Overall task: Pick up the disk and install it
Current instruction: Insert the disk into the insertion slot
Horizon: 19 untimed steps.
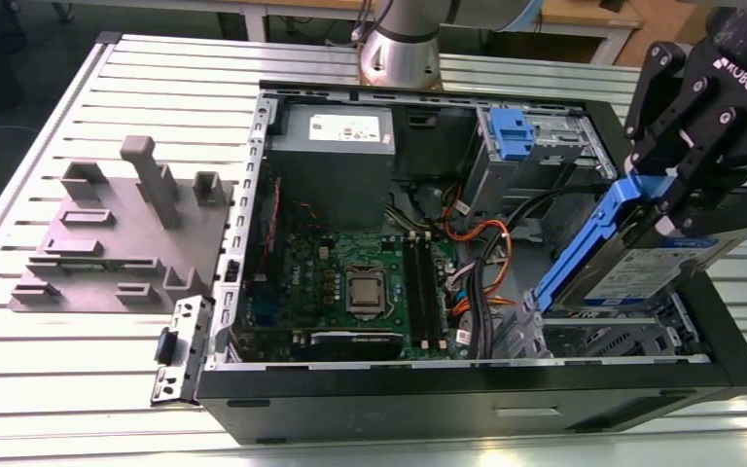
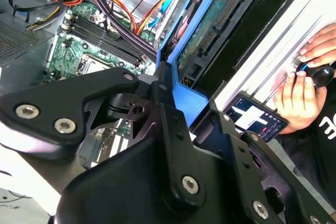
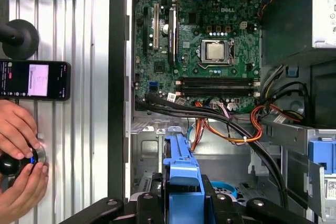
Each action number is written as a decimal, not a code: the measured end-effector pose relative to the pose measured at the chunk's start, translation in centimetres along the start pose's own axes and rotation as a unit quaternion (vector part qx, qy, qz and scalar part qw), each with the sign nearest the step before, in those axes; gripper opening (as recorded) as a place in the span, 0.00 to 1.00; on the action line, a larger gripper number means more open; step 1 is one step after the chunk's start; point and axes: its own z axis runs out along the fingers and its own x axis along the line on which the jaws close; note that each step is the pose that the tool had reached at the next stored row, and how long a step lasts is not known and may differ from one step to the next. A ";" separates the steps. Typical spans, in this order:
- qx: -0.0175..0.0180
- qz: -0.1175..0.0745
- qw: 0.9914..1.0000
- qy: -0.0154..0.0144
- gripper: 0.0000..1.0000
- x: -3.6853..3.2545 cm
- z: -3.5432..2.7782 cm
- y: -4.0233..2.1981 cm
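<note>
Ribbed aluminium makes up the table (image 1: pixel 36 379) in front of you, its slats running across under an open black computer case (image 1: pixel 478 399) and, toward the exterior view's left, a grey moulded fixture (image 1: pixel 114 243) with upright posts. Wooden desks and a dark floor sit behind the table, and the arm's base (image 1: pixel 400 44) stands at its far edge. Your gripper (image 1: pixel 685 199) is clamped on the disk (image 1: pixel 633 263), holding it tilted over the drive cage at the case corner on the exterior view's right. You can see the disk's blue carrier rail along one long edge and a white-and-blue label on its silver face, the lower end dipping inside the case wall. Inside the case the exterior view gives you the green motherboard (image 1: pixel 347 282), the grey power supply (image 1: pixel 335 156) and a second blue bracket (image 1: pixel 510 131) in the upper bay. The second wrist view shows what that one hides: the disk's underside (image 2: pixel 220 19) with its green circuit board and connector. In the first wrist view the blue carrier end (image 3: pixel 181 174) sits between the black fingers, and beside the case a person's hands (image 3: pixel 18 171) rest on a round knob near a phone (image 3: pixel 34 80) lying on the slats.
</note>
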 end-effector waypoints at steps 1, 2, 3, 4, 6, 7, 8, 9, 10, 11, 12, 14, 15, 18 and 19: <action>0.000 0.000 1.000 0.000 0.36 0.01 0.04 -0.01; 0.000 0.000 1.000 0.000 0.36 0.01 0.08 -0.01; 0.000 0.000 1.000 0.000 0.36 0.01 0.13 -0.02; 0.000 0.000 1.000 0.000 0.36 0.01 0.18 -0.02; 0.000 0.000 1.000 0.000 0.36 0.02 0.30 -0.03; 0.000 0.000 1.000 0.000 0.36 0.02 0.36 -0.03; 0.000 0.000 1.000 0.000 0.36 0.02 0.43 -0.03; 0.000 0.000 1.000 0.000 0.36 0.02 0.49 -0.03; 0.000 0.000 1.000 0.000 0.36 0.02 0.56 -0.04; 0.000 0.000 1.000 0.000 0.36 0.02 0.63 -0.04; 0.000 0.000 1.000 0.000 0.36 0.02 0.71 -0.04; 0.000 0.000 1.000 0.000 0.36 0.02 0.96 -0.05; 0.000 0.000 1.000 0.000 0.36 0.02 1.04 -0.05; 0.000 0.000 1.000 0.000 0.36 0.02 1.29 -0.06; 0.000 0.000 1.000 0.000 0.36 0.02 1.37 -0.06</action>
